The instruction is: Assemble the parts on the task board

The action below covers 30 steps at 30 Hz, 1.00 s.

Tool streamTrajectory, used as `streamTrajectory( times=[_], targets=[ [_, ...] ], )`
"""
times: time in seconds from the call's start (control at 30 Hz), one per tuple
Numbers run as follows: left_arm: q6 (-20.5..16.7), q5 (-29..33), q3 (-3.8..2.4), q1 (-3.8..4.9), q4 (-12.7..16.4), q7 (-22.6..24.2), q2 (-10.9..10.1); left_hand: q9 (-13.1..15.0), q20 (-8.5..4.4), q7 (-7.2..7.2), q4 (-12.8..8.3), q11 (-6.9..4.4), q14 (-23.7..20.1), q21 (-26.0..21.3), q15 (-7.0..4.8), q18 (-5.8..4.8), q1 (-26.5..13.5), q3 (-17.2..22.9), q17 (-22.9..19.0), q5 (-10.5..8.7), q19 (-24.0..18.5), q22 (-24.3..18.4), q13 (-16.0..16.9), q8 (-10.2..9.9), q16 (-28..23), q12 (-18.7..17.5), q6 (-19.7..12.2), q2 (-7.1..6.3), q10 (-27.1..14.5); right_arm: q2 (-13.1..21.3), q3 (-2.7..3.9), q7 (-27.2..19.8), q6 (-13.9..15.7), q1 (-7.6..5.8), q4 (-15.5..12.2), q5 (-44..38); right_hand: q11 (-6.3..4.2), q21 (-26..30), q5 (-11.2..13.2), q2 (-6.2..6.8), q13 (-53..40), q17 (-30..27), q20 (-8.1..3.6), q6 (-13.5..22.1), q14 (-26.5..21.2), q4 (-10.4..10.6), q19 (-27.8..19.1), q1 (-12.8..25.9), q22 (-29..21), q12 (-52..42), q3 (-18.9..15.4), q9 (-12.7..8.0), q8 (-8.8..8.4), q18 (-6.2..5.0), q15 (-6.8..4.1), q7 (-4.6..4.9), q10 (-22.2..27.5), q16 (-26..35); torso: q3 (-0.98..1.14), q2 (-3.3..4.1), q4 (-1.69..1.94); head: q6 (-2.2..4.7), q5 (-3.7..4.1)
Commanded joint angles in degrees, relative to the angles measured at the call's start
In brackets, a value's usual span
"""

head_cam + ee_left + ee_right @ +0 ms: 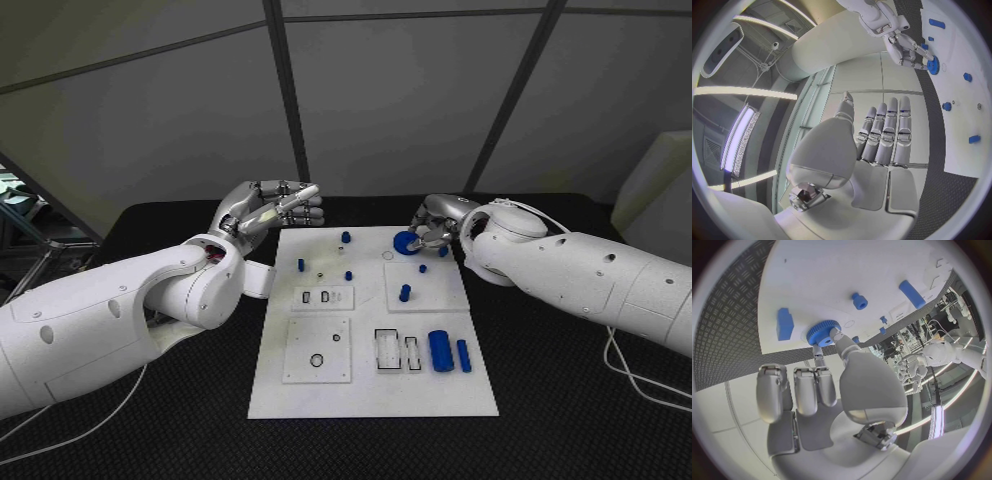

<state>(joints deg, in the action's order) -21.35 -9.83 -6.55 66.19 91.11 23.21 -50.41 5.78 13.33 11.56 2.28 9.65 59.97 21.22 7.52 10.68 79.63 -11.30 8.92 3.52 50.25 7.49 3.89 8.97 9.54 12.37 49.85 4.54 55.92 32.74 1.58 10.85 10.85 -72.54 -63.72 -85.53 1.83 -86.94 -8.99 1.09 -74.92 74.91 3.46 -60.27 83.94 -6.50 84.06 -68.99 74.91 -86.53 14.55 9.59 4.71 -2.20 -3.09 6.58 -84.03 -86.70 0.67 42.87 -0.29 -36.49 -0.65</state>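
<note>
Right robot hand pinches blue gear on task board; left robot hand empty, fingers straight, together

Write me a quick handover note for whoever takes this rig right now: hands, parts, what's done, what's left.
Right hand: pinching the blue gear at the far end of the board.
Left hand: raised at the board's far left corner, holding nothing, fingers together.
Parts: small blue pegs stand around the far half; two long blue pieces lie at the near right beside empty slots.
Done: gear gripped.
Left: seat gear, fill slots.
</note>
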Motion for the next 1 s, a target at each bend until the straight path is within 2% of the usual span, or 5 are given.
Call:
streamTrajectory(
  times=[0.03, 0.3, 0.5, 0.8, 1.0],
  targets=[
    [0.71, 0.04, -0.06, 0.08, 0.02, 0.15, -0.01, -0.08, 0.22, -0.09, -0.09, -0.01, -0.30, -0.36, 0.00, -0.30, -0.26, -0.23, 0.07, 0.17, -0.06, -0.08, 0.00, -0.22, -0.17, -0.22, -0.29, 0.50, -0.32, 0.42, 0.03, -0.31, 2.93, -0.12, -1.33, -2.61, -0.49, -0.35, -0.65, -0.50, -11.25, 7.49, -0.33, -1.20, 4.44, -0.35, 1.65, 0.07, 8.27, -0.36, 0.31, 0.24, 0.19, 0.68, -0.42, -0.84, -3.81, -0.37, -0.01, 0.00, -0.03, -0.02, -0.04],
    [0.77, 0.04, -0.06, 0.08, 0.01, 0.10, -0.12, -0.09, 0.23, 0.00, -0.12, -0.02, -0.31, -0.37, 0.00, -0.29, -0.26, -0.26, 0.09, 0.16, -0.06, -0.10, 0.00, -0.27, -0.20, -0.27, -0.33, 0.50, -0.33, 2.19, 0.05, 0.05, 6.07, -0.10, -6.02, -4.25, -0.52, -0.51, -1.28, -0.31, -11.31, 7.60, -0.40, -1.29, 4.46, -0.55, 1.91, 0.32, 8.68, -0.39, 0.38, 0.20, -0.07, 0.77, -0.46, -0.84, -3.85, -0.40, -0.05, -0.02, -0.06, 0.11, -0.03],
    [0.80, 0.04, -0.06, 0.08, -0.07, 0.09, -0.08, -0.09, 0.23, 0.00, -0.12, -0.02, -0.31, -0.37, 0.00, -0.29, -0.26, -0.26, 0.09, 0.16, -0.06, -0.10, 0.00, -0.27, -0.20, -0.27, -0.33, 0.50, -0.33, 2.03, 0.05, 0.46, 6.05, -0.10, -7.93, -5.45, -0.52, -0.60, -1.35, -0.26, -11.32, 7.59, -0.41, -1.35, 4.46, -0.58, 2.06, 0.41, 8.92, -0.40, 0.36, 0.21, -0.11, 0.82, -0.47, -0.84, -3.86, -0.40, -0.05, 0.03, 0.02, 0.21, 0.05],
    [0.88, 0.04, -0.05, 0.07, -0.30, 0.10, 0.06, -0.09, 0.23, 0.00, -0.12, -0.02, -0.31, -0.37, 0.00, -0.29, -0.26, -0.26, 0.09, 0.16, -0.06, -0.10, 0.00, -0.27, -0.20, -0.27, -0.33, 0.50, -0.33, 0.42, 0.04, 1.01, 8.34, -0.08, -8.76, -7.19, -0.51, -0.67, -1.41, -0.20, -11.32, 7.54, -0.42, -1.37, 4.45, -0.58, 2.16, 0.51, 9.08, -0.40, 0.35, 0.20, -0.16, 0.86, -0.47, -0.83, -3.86, -0.38, -0.02, 0.07, 0.10, 0.34, -0.04],
    [0.92, 0.04, -0.05, 0.06, -0.71, 0.12, 0.23, -0.09, 0.23, 0.00, -0.12, -0.02, -0.31, -0.37, 0.00, -0.29, -0.26, -0.26, 0.09, 0.16, -0.06, -0.10, 0.00, -0.27, -0.20, -0.27, -0.33, 0.50, -0.33, -2.37, 0.04, 1.70, 9.56, -0.05, -7.64, -8.31, -0.52, -0.75, -1.51, -0.12, -11.37, 7.63, -0.43, -1.37, 4.47, -0.66, 2.29, 0.53, 9.29, -0.44, 0.36, 0.19, -0.22, 0.91, -0.48, -0.85, -3.90, -0.41, -0.09, 0.07, 0.15, 0.35, -0.08]
  ],
)
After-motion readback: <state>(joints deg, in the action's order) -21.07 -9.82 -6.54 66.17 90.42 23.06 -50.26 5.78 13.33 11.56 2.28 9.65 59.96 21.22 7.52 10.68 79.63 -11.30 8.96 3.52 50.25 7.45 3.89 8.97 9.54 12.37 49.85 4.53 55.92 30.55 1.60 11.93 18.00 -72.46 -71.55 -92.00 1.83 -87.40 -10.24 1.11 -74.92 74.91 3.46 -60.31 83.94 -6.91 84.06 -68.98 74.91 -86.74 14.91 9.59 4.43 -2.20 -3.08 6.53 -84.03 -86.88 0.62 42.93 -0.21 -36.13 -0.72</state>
